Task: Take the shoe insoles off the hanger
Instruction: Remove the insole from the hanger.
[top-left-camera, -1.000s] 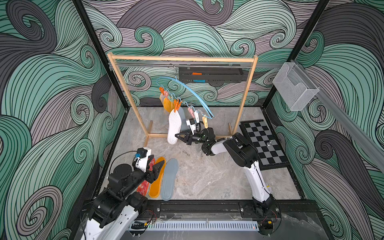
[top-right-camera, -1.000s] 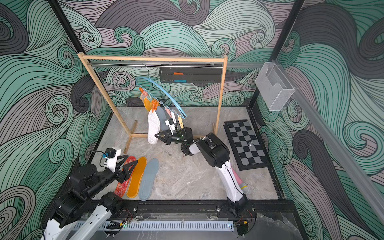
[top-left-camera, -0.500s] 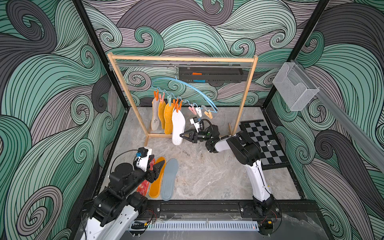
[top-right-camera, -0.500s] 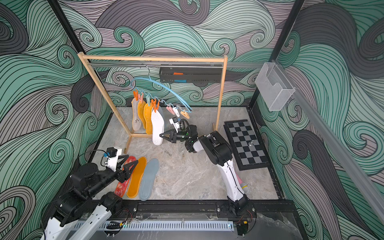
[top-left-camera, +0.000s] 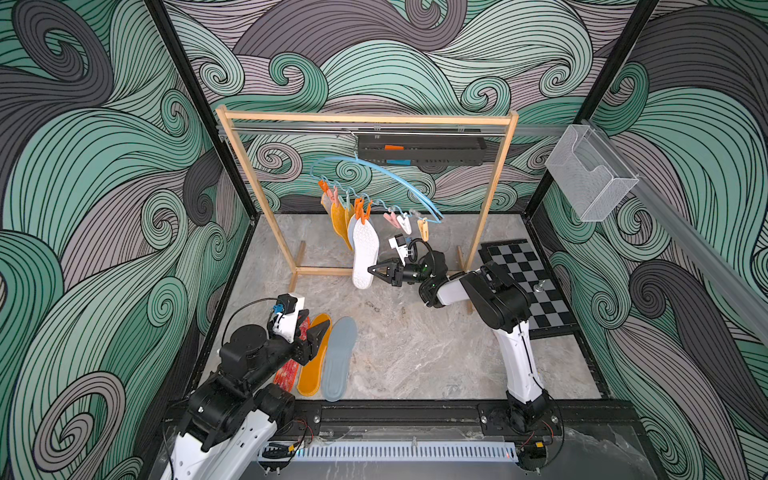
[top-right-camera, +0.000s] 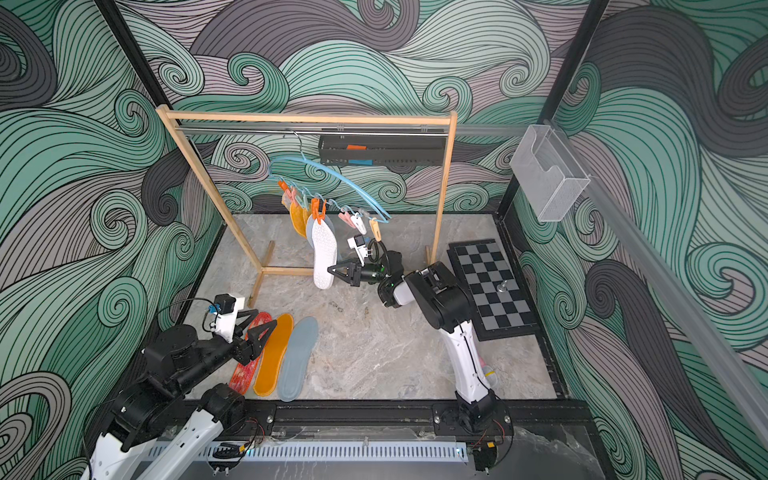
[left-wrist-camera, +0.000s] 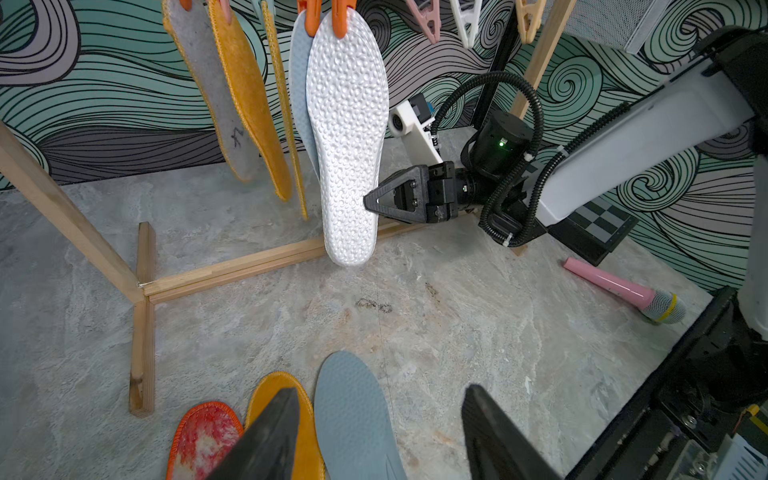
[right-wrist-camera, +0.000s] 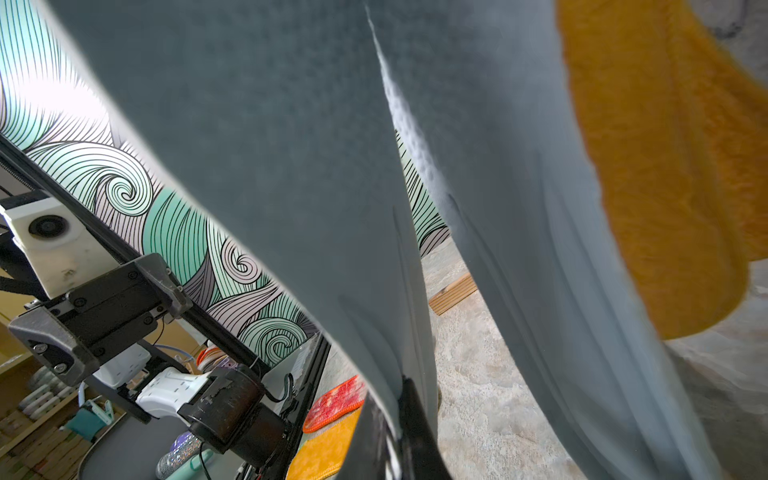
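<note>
Across the middle of both top views stands the tall wooden-framed rack with a metal rod (top-left-camera: 365, 118). At upper centre the light blue arched plastic hanger (top-left-camera: 399, 174) hangs from that rod, its right end lower in the frame.

Five flat foot-shaped insoles hang under its left half. In the left wrist view they run left to right:
- a pale grey felt insole (left-wrist-camera: 208, 83);
- a broad orange insole (left-wrist-camera: 249, 95);
- a second orange insole seen edge-on (left-wrist-camera: 286, 124);
- a hanging grey-blue insole (left-wrist-camera: 298, 83);
- in front of it, the white dotted insole (left-wrist-camera: 349, 145).

At lower left of a top view three more lie side by side on the grey marbled floor (top-left-camera: 415, 345):
- a grey-blue floor insole (top-left-camera: 340, 357);
- an orange floor insole (top-left-camera: 313, 361);
- a red-white mottled insole (top-left-camera: 286, 372).

My right pincer (left-wrist-camera: 368, 199), at frame centre, is closed flat on the right edge of the white dotted insole, towards its lower end. My left pincer (top-right-camera: 255, 324) hovers over the floor insoles, jaws partly apart and holding nothing.

An orange clip (left-wrist-camera: 343, 18) grips the top of the white dotted insole. A pink clip (top-left-camera: 391, 219), a white clip (top-left-camera: 405, 224) and a beige clip (top-left-camera: 423, 228) hang empty at the right.
</note>
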